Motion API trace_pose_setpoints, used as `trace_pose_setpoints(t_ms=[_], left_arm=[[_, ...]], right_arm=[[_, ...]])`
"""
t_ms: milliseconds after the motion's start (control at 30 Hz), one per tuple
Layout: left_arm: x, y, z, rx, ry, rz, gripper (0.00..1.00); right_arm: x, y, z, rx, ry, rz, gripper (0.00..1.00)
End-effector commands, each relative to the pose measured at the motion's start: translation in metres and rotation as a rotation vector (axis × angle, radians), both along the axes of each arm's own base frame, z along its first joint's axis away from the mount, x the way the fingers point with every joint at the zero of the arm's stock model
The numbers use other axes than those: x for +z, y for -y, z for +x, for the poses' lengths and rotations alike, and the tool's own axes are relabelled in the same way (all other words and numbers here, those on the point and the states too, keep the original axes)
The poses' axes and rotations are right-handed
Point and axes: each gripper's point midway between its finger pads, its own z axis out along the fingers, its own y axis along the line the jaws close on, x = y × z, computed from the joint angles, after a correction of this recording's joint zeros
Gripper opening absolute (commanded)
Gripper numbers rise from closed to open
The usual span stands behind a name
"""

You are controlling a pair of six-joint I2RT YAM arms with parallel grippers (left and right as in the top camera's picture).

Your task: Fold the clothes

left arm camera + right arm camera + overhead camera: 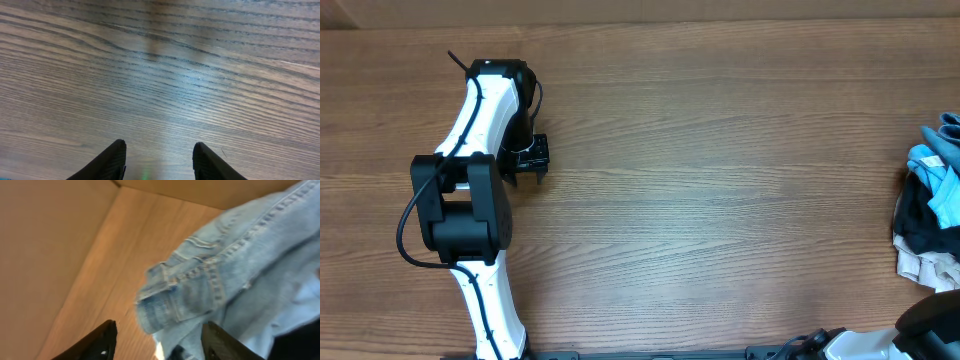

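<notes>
Table (pixel 720 200): lying under the left end effector (pixel 159 162), which is hanging spread and empty. Jeans (pixel 260 250): bunching just ahead of the spread, empty right end effector (pixel 162 347); likely handling soft, floppy, weighty, the thick stitched seam (pixel 214 282) offering the surest hold.

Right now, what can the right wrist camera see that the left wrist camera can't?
Only the right wrist view shows the jeans, light blue denim with stitched seams, bunched up just ahead of the right gripper. Only the left wrist view shows nothing but bare table ahead of the left gripper. Both show the wood-grain tabletop and two dark fingers spread apart.
</notes>
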Motion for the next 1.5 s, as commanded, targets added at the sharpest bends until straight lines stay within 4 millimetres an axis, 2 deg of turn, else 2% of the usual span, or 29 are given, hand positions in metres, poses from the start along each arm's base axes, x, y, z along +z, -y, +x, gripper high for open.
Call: trace_pose_setpoints(t_ms=[0,67,167,233,300,367,433,467,500,600,667,767,1000,1100,1133,1233,1400,1467], left_arm=[[0.007,0.003,0.005,-0.013,0.024,-0.007,0.47],[0.007,0.003,0.005,-0.013,0.024,-0.008,0.47],[0.007,0.005,0.005,-0.01,0.024,-0.018,0.47],[0.007,0.008,0.005,-0.005,0.024,-0.034,0.47],[0.007,0.009,0.005,-0.003,0.024,-0.039,0.47],[0.007,0.009,0.004,-0.004,0.02,-0.039,0.47],[0.007,0.009,0.002,-0.005,0.014,-0.039,0.47],[0.007,0.011,0.002,-0.008,0.014,-0.039,0.47],[0.007,0.011,0.002,-0.009,0.014,-0.039,0.48],[0.007,0.011,0.004,-0.011,0.019,-0.039,0.48],[0.007,0.011,0.003,-0.021,0.017,-0.042,0.48],[0.007,0.011,0.003,-0.037,0.016,-0.046,0.48],[0.007,0.01,0.005,-0.044,0.024,-0.042,0.49],[0.006,0.01,0.007,-0.044,0.033,-0.042,0.51],[0.006,0.01,0.007,-0.044,0.033,-0.042,0.5],[0.006,0.01,0.007,-0.045,0.032,-0.042,0.51],[0.006,0.01,0.007,-0.045,0.033,-0.042,0.51],[0.006,0.01,0.007,-0.045,0.033,-0.042,0.51]], right_arm=[[0.022,-0.007,0.015,0.068,0.085,-0.038,0.5],[0.03,-0.006,0.03,0.121,0.105,-0.112,0.33],[0.023,0.005,0.056,0.149,0.134,-0.149,0.23],[-0.002,0.016,0.07,0.159,0.119,-0.131,0.24],[-0.04,0.026,0.08,0.158,0.077,-0.074,0.33],[-0.082,0.031,0.078,0.141,0.0,0.001,0.36],[-0.124,0.027,0.058,0.094,-0.143,0.092,0.36],[-0.14,0.017,0.044,0.082,-0.218,0.154,0.36],[-0.147,0.01,0.036,0.08,-0.255,0.193,0.36],[-0.158,-0.014,0.016,0.081,-0.342,0.303,0.38],[-0.164,-0.023,-0.001,0.065,-0.42,0.341,0.39],[-0.17,-0.025,-0.024,0.02,-0.515,0.361,0.39],[-0.172,-0.017,-0.072,-0.127,-0.495,0.541,0.42],[-0.185,-0.02,-0.082,-0.145,-0.481,0.593,0.47],[-0.195,-0.023,-0.084,-0.145,-0.475,0.613,0.51],[-0.22,-0.032,-0.09,-0.15,-0.49,0.638,0.54],[-0.259,-0.047,-0.106,-0.202,-0.505,0.695,0.54],[-0.268,-0.044,-0.123,-0.279,-0.482,0.741,0.54]])
